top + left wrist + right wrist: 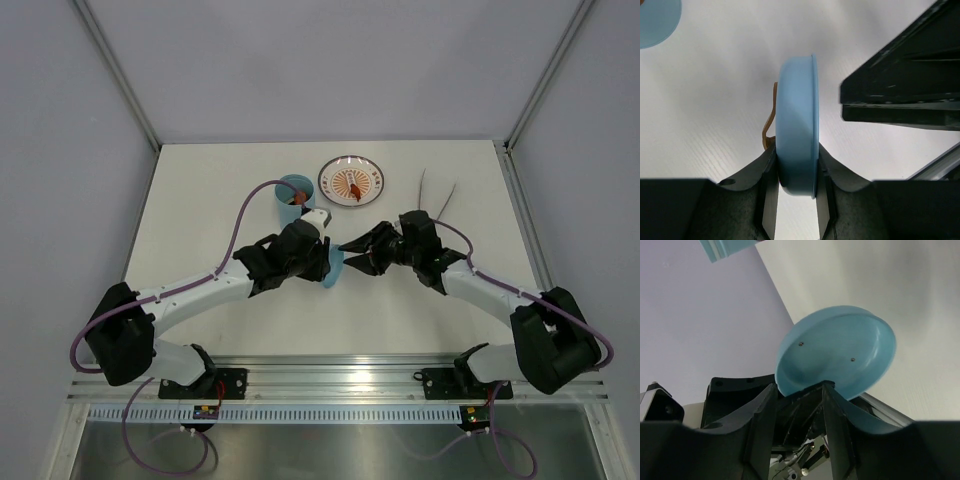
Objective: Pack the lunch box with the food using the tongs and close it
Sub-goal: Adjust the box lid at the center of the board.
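Observation:
My left gripper (328,262) is shut on the round blue lid (334,270), holding it on edge above the table; both fingers press its flat faces (797,125). A thin brown loop (769,120) hangs at its side. My right gripper (352,248) faces the lid from the right, open, fingers apart just short of its hollow underside (840,350). The light-blue lunch box (294,192) stands behind, with red-orange food showing inside. A red-orange piece (353,186) lies on the plate. The silver tongs (436,196) lie on the table at the right.
The red-rimmed plate (352,166) sits right of the lunch box, near the back edge. White walls and metal posts close the table at the back and sides. The left arm's purple cable (245,215) arches over the table beside the lunch box.

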You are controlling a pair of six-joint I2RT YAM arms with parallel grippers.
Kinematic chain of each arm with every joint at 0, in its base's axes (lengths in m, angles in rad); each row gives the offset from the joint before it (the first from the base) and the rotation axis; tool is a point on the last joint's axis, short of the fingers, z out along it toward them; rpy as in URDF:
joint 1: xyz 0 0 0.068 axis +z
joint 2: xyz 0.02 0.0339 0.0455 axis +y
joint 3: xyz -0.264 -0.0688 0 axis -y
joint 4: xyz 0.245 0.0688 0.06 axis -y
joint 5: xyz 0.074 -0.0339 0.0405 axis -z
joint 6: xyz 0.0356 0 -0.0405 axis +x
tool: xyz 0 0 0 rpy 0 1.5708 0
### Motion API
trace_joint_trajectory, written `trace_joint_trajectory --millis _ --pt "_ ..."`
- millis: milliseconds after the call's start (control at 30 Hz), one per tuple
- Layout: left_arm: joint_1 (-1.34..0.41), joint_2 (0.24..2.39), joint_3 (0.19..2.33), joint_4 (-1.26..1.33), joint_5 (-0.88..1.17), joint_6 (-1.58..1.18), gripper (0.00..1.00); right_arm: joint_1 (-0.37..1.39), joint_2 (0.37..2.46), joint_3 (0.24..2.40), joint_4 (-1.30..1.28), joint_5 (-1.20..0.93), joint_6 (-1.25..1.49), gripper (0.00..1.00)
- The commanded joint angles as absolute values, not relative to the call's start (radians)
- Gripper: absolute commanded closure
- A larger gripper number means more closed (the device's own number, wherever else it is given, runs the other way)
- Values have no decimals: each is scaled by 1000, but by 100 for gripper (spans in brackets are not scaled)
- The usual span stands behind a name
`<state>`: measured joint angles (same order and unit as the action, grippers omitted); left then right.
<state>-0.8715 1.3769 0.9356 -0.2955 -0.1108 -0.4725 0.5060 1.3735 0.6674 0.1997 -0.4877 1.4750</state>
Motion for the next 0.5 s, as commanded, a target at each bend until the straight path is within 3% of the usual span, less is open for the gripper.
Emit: trace_joint_trajectory --millis 0,233,467 --pt "-874 1361 976 -288 -164 -449 92 483 1283 721 -42 -393 1365 51" --pt "-876 1351 988 -351 -219 -430 93 408 1155 779 -299 -261 1215 50" --pt "-874 1353 1066 -654 -510 -391 93 371 1069 844 -558 -49 1069 50"
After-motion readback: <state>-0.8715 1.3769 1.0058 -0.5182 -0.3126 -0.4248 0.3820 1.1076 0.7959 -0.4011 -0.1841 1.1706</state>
